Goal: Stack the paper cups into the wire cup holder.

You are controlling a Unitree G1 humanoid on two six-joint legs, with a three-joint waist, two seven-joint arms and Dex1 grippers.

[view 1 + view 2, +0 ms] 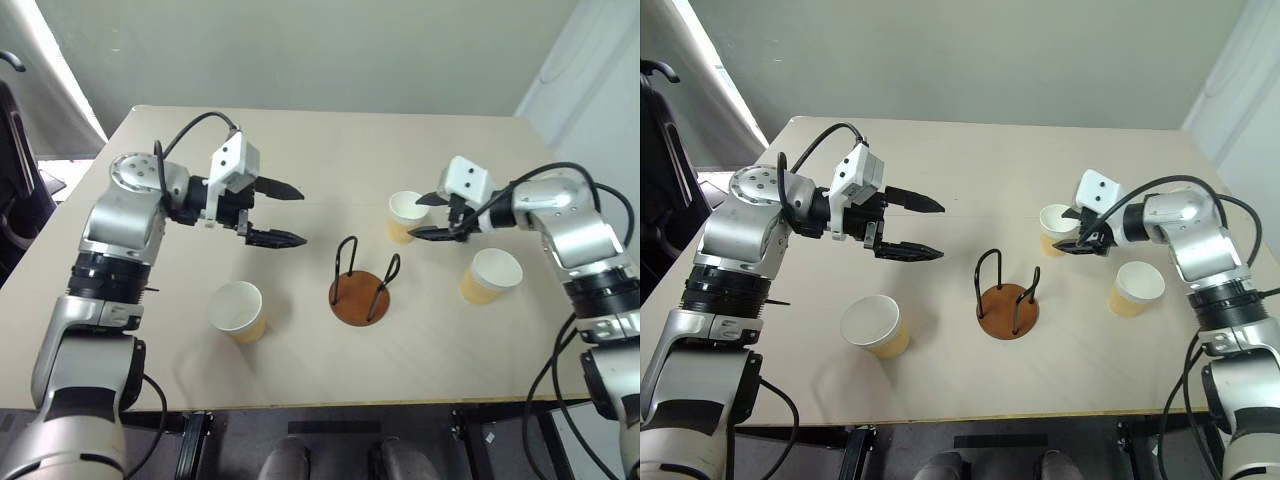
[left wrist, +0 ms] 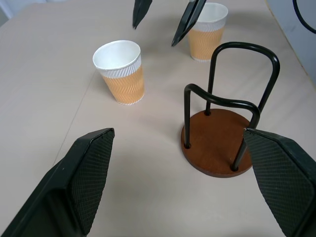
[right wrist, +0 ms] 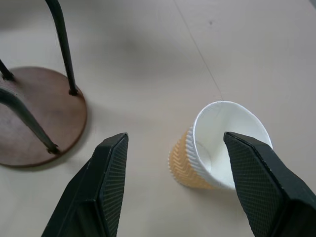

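The holder stands empty at mid-counter, its two wire loops upright on the brown base. Three cups stand upright around it, none stacked: one near the front left, one to the right, one behind and right of the holder. The right tool hovers at that rear cup, fingers spread, grasping nothing. The left tool hangs above the counter left of the holder, released wide.
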